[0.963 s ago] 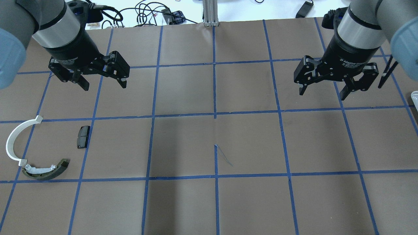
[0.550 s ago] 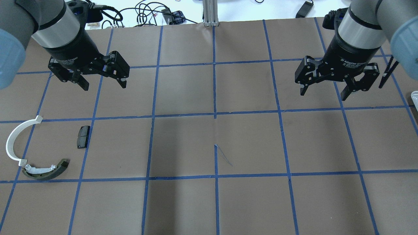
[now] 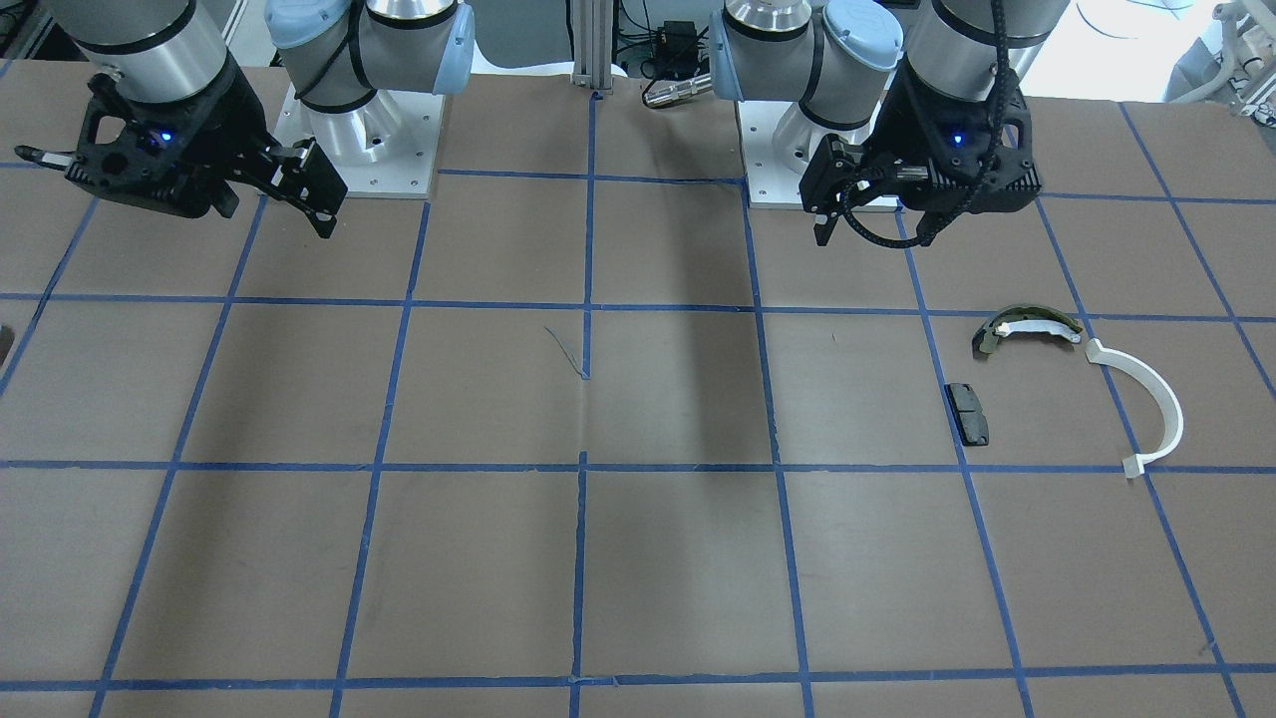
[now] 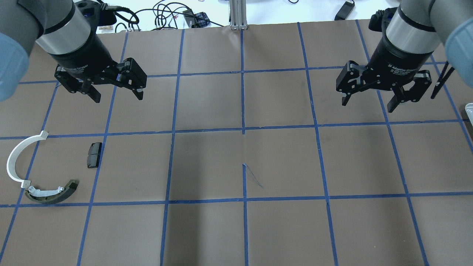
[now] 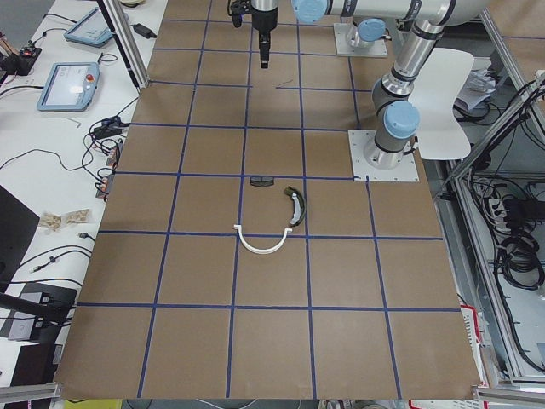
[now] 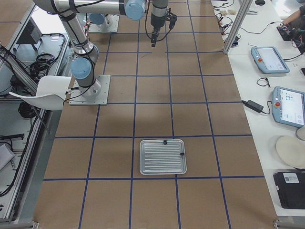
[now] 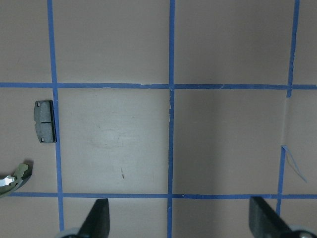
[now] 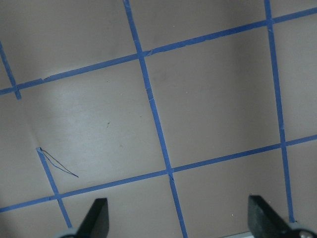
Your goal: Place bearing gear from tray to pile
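- Overhead exterior view shows the left gripper point(image 4: 118, 96) and the right gripper point(image 4: 367, 106) both hanging above the table, each with its fingers spread wide and nothing between them.
- The tray point(image 6: 157, 164) is seen whole only in the exterior right view. It lies on the robot's right end of the table, well apart from both grippers.
- Two small dark parts sit on the tray, one at the far rim point(image 6: 164, 142) and one near the side rim point(image 6: 181, 154). They are too small to tell which one is the bearing gear.
- The pile is at the opposite end, on the robot's left: a white half-ring point(image 4: 9, 162), an olive shoe point(image 4: 55, 197) touching or almost touching the ring's end, and a black pad point(image 4: 94, 155) a little apart from them.
- I judge that the step in hand is the approach to the tray, and that the right gripper is the better one for it, because it is nearer.
- To do it well, the arm should first bring the tray into the right wrist view, so that the correct part can be identified before descending.
- The fingers should come straight down around the small part and avoid the tray rim, which is very close to both parts.
- The tray floor seems ribbed, so a small part may slide or tip; a slow closing is safer.
- The pile is far, so the carry probably needs a hand-over.
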Motion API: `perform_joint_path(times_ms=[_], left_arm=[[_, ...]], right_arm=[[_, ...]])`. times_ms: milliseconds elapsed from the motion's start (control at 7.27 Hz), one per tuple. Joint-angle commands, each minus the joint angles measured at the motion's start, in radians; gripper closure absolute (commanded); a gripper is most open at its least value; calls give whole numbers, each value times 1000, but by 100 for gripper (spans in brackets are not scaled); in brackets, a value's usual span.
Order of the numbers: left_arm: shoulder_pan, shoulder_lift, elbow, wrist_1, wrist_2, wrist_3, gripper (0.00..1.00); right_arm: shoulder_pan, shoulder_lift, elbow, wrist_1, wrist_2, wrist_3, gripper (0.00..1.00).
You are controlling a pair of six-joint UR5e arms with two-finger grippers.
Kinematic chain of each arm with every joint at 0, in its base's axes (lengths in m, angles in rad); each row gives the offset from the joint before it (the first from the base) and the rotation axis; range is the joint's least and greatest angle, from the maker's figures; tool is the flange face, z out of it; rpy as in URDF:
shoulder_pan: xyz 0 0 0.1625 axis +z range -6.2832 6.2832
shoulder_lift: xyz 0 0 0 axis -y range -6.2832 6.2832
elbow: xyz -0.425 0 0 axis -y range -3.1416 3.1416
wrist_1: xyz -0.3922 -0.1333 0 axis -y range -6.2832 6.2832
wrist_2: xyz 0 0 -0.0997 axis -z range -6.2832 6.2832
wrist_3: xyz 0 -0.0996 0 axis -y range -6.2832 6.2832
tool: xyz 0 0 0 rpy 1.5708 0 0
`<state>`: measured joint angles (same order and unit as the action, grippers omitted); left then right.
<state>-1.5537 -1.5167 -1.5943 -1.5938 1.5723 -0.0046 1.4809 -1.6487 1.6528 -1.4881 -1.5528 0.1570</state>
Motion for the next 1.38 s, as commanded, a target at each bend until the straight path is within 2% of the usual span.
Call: perform_joint_path(times_ms=[0, 138, 550, 963, 1238], left_arm=[[1, 1, -1, 0, 0, 0, 0], [1, 1, -1, 0, 0, 0, 0], [1, 1, -1, 0, 0, 0, 0], [1, 1, 0, 0, -5, 0, 0], [1, 1, 2, 2, -6, 0, 0]], right_arm=[[-109, 1, 1, 3, 8, -77, 0], [-144, 13, -1, -3, -4, -165, 0], [-391, 49, -19, -6, -7, -513, 0], [-577, 197, -73, -150, -52, -871, 0], [-613, 307, -166, -210, -70, -1031, 0]])
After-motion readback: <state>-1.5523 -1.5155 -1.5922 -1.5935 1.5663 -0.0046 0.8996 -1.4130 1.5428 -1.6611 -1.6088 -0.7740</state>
